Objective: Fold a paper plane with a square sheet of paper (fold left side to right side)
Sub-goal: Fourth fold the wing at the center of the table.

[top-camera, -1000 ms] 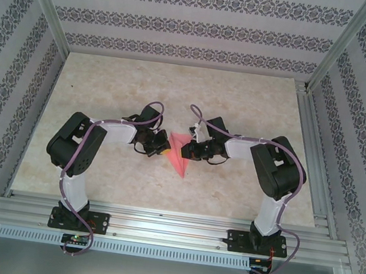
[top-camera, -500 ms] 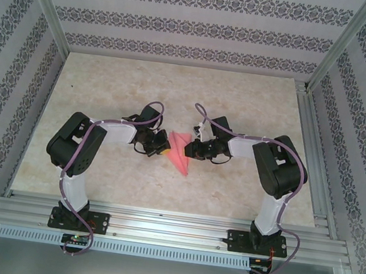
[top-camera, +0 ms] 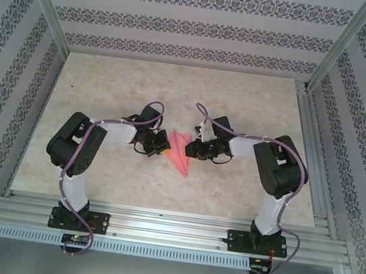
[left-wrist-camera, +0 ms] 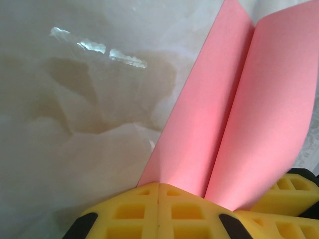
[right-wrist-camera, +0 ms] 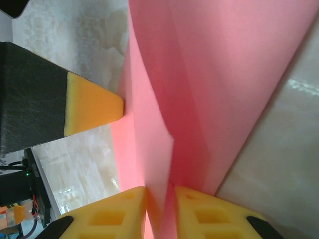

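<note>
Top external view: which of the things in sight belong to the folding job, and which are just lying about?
Job in hand: pink paper plane, pointed and creased; left hand, shut, tip against the paper; right hand, pads either side of the paper.

Just there: table; patterned walls; aluminium frame.

No text, label, brand, number or sign can be read anywhere. The pink paper plane point(top-camera: 179, 151) in the middle of the table is plain, with nothing printed on it. The walls point(top-camera: 185, 25) on the far, left and right sides carry only bands of ornamental pattern, no letters.
</note>
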You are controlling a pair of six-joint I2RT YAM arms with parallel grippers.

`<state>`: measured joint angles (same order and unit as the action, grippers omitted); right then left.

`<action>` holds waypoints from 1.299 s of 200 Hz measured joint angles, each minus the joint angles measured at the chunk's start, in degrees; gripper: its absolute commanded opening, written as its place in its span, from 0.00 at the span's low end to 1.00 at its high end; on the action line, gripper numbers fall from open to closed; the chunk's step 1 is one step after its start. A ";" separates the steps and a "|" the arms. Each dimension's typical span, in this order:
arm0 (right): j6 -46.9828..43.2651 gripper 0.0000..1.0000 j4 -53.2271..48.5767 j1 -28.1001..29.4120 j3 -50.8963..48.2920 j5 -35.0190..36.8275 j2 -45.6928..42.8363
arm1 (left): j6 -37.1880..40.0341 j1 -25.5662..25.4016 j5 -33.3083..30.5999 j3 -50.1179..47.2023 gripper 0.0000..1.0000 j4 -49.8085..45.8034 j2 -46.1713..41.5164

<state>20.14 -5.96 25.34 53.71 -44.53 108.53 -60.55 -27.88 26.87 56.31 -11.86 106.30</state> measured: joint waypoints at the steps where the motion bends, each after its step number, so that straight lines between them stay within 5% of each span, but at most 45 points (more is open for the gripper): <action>1: 0.07 0.24 0.00 0.00 0.00 -0.02 -0.02 | 0.00 0.00 0.00 0.00 0.00 0.00 0.00; 142: 1.25 0.32 -0.42 0.00 1.57 -0.66 -1.14 | 0.37 0.00 0.00 0.00 0.00 -0.07 0.00; 171: 1.27 0.28 -0.70 0.00 2.64 -0.68 -1.14 | 0.42 0.00 0.00 0.02 0.00 -0.07 0.02; 211: 1.31 0.09 -1.31 -0.02 2.86 -1.27 -1.14 | 0.57 0.00 -0.02 0.33 0.00 -0.52 0.11; 260: 1.16 0.06 -1.51 -0.39 2.84 -1.64 -0.87 | 0.59 0.00 -0.02 0.39 0.00 -0.66 0.15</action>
<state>21.30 -7.46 24.95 56.55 -46.17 107.66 -59.96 -27.88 26.85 56.71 -12.51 106.45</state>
